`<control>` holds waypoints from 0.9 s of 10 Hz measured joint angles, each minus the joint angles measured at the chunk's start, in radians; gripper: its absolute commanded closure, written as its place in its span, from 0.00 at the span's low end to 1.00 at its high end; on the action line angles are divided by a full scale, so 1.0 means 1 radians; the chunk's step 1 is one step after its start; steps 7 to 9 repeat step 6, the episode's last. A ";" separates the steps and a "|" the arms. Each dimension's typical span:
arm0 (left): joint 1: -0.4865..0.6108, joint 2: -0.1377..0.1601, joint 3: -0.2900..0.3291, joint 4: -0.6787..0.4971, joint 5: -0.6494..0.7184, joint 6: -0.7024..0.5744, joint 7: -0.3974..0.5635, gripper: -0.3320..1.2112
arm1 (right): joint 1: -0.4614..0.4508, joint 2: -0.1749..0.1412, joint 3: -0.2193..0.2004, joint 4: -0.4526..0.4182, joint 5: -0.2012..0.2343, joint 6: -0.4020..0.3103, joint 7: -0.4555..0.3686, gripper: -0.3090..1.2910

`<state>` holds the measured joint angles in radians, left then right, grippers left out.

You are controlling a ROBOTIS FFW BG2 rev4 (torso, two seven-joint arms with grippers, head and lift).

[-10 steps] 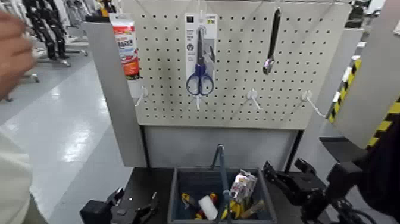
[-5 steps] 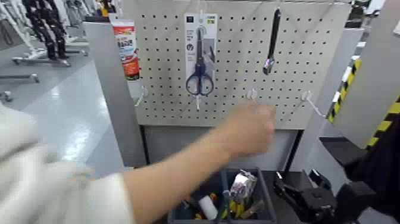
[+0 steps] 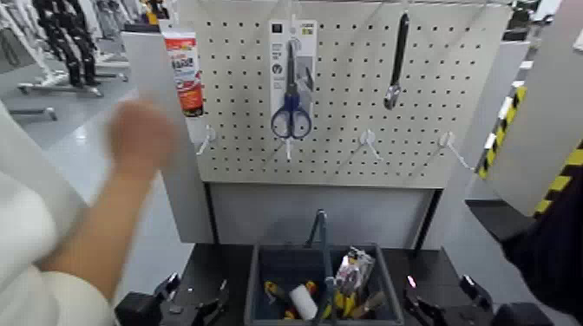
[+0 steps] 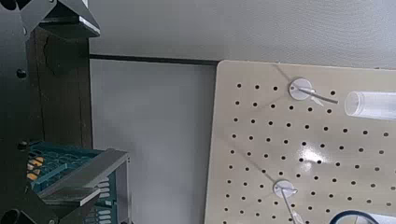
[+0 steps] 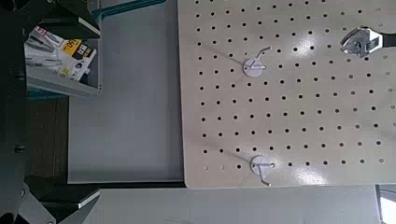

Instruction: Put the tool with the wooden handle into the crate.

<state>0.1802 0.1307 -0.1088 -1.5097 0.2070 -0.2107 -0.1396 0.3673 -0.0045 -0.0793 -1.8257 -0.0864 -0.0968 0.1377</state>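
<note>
Trowel apparently in the crate, a person's arm at the left

We judge the light-brown handle [image 3: 374,303] in the crate's [image 3: 260,260] right compartment, mid-counter [image 3: 221,264], to be the trowel, though it is partly hidden. It should be light, stiff and best gripped on the wood. The left tool [image 3: 193,305] and right tool [image 3: 442,305] sit low. Both are open. The person's hand [image 3: 139,134], at the pegboard [image 3: 347,130] half a second ago, is now back left, and the right tool has shifted.

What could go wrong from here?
1. A person's hand is up on the robot's left, so raising the left tool could strike it.
2. No wooden-handled trowel hangs on the pegboard, only a tube, the scissors and a black-handled tool. A wrong pick is possible.
3. The right tool sits low beside the crowded crate and may snag it.
</note>
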 measured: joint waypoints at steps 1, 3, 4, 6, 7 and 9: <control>0.001 0.001 0.000 -0.001 0.000 0.000 0.000 0.29 | 0.011 0.003 0.005 0.000 0.009 -0.019 -0.017 0.27; 0.002 0.001 0.002 -0.003 0.000 0.000 0.000 0.29 | 0.028 0.005 0.014 -0.001 0.019 -0.044 -0.034 0.27; 0.003 0.001 0.002 -0.003 0.000 0.000 0.000 0.29 | 0.031 0.005 0.016 -0.001 0.021 -0.047 -0.037 0.27; 0.004 0.001 0.003 -0.004 0.000 -0.001 0.000 0.29 | 0.031 0.005 0.018 0.000 0.023 -0.050 -0.037 0.27; 0.004 0.001 0.003 -0.004 0.000 -0.001 0.000 0.29 | 0.031 0.005 0.018 0.000 0.023 -0.050 -0.037 0.27; 0.004 0.001 0.003 -0.004 0.000 -0.001 0.000 0.29 | 0.031 0.005 0.018 0.000 0.023 -0.050 -0.037 0.27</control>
